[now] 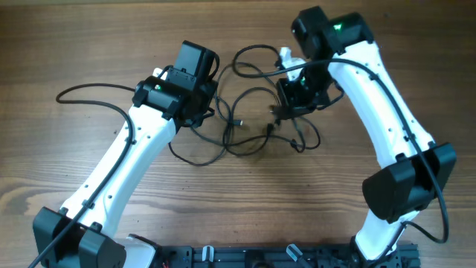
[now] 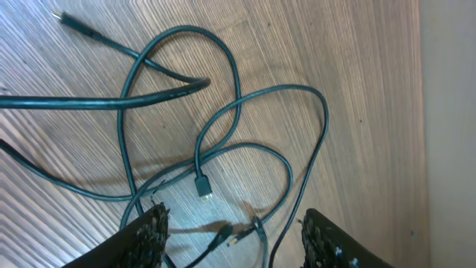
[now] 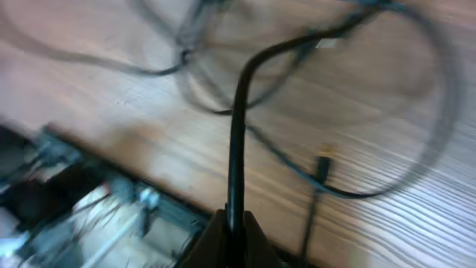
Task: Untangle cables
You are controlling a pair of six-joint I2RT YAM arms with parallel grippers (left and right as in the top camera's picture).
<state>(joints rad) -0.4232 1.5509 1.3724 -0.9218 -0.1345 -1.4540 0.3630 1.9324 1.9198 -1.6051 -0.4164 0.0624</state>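
**Wooden tabletop, black knot: untangling job looks barely begun**

On the wood-grain table (image 1: 297, 193), the cables (image 1: 236, 119) lie in one heap of crossing loops at the centre, between the two arms. The right gripper (image 3: 230, 238) has its jaws clamped together on a single black cord (image 3: 236, 134), which rises straight from the fingers towards the rest of the heap. The left gripper (image 2: 234, 223) hangs over the left side of the tangle with its jaws apart; strands run across the gap between them, but nothing is pinched.

By the look of it, little is done. No cord lies wholly free of the others, and loops overlap in several places, so nearly all the separating is left.

The count: two arms, two grippers, one cord in a grip. At least three dark plug ends show in the left wrist view, and one whitish plug (image 1: 286, 58) shows from overhead. How many separate cords make up the heap cannot be told.
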